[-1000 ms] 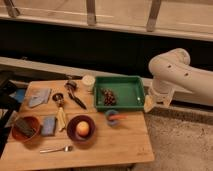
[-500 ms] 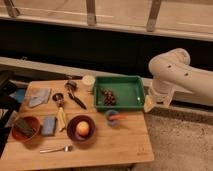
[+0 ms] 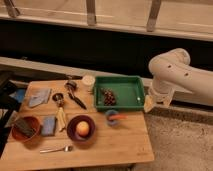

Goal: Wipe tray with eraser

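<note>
The gripper (image 3: 149, 104) hangs off the right edge of the table (image 3: 120, 145), just beside the right near corner of the tray (image 3: 131, 81). Its jaws stand wide and hold nothing. The white arm (image 3: 172, 75) rises above it and runs out of view to the right.

The tray sits at the far right of the table. A dark clump (image 3: 108, 96) lies on its left half; what it is cannot be made out. The right half of the floor is bare.

The eraser (image 3: 24, 126) lies in the orange bowl (image 3: 33, 134) at the near left corner, well apart from the gripper, with the whole table between them.

Handling, judged by appearance:
- The eraser is probably light and stiff, with a soft felt face.
- Grip it across its two long sides, from above.
- The bowl wall crowds it, so finger clearance is likely tight.
- The bowl is light and may slide or tip during the lift.

The fingertips show apart, with a gap between them. The eraser's lower part is hidden by the bowl rim.
</note>
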`<state>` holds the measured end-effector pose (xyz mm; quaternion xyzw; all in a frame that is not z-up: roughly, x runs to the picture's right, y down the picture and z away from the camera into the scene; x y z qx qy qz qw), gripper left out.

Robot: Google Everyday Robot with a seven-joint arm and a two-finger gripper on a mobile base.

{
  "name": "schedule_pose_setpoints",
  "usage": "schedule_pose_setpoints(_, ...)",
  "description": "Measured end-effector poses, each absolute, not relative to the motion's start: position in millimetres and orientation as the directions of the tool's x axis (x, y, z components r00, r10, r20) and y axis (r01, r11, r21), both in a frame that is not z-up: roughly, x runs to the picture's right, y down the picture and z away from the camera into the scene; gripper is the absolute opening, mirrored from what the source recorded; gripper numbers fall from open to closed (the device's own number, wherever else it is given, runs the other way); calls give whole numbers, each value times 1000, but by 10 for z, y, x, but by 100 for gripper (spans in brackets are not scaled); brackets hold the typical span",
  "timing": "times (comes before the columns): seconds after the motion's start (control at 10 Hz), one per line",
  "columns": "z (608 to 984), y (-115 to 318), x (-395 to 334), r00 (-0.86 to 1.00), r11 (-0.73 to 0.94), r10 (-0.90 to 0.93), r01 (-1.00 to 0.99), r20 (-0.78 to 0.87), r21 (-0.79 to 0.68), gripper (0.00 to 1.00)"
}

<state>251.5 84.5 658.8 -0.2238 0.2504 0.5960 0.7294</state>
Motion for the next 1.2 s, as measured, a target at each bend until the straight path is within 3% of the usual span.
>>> schedule_pose_setpoints(1.2,6567,849,2490,177,201,760,-979,-625,-32,64)
